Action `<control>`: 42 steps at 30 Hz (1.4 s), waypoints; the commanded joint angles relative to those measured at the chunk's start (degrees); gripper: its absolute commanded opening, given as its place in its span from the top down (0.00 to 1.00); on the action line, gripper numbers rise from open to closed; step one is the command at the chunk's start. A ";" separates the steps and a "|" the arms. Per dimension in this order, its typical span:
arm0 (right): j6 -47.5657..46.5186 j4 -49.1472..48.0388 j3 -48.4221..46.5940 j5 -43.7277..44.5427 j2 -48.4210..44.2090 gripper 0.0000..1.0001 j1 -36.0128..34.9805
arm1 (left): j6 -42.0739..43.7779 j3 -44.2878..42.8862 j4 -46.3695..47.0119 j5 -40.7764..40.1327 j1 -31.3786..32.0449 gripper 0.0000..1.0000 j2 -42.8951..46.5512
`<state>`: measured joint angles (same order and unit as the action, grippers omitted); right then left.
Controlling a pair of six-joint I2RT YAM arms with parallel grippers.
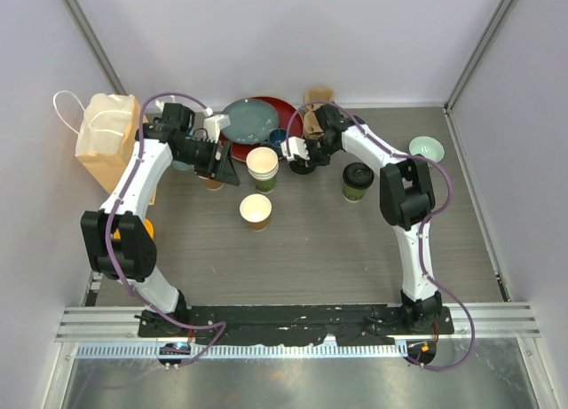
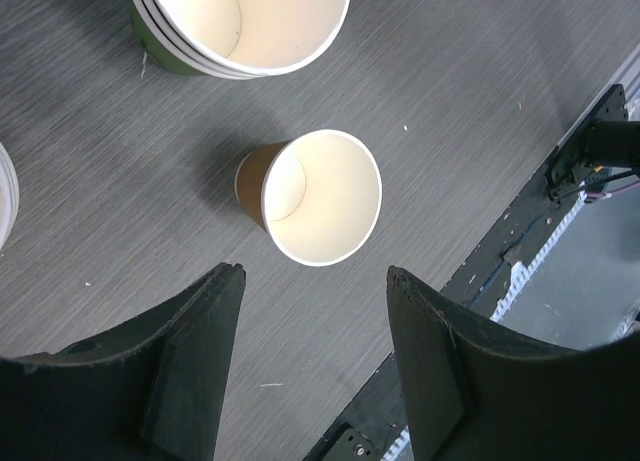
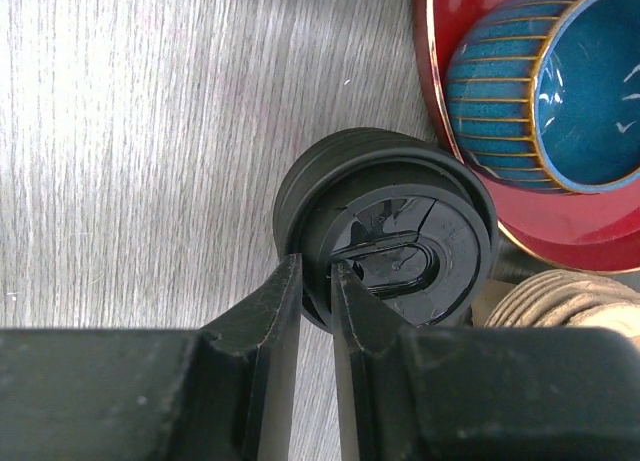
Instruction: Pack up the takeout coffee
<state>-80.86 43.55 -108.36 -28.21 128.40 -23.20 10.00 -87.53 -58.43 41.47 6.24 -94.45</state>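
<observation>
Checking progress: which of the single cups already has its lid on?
The green-sided cup, the one farther right, capped in black; the brown-sided cup at centre stands open.

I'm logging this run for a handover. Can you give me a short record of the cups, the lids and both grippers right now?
green cup: upright, black lid on
brown cup: upright, no lid
black lid stack: on the table beside the red plate
right gripper: jaws closing on the top lid
left gripper: jaws open, above the brown cup, holding nothing
</observation>
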 commanded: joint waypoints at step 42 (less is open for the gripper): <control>28.12 4.61 17.55 13.88 -36.54 0.99 -8.44 | -8.68 14.75 17.74 -7.81 5.27 0.51 -2.83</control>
<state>-58.94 49.78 -93.27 -17.93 95.96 -31.33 2.35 -71.99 -44.29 36.03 9.96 -94.56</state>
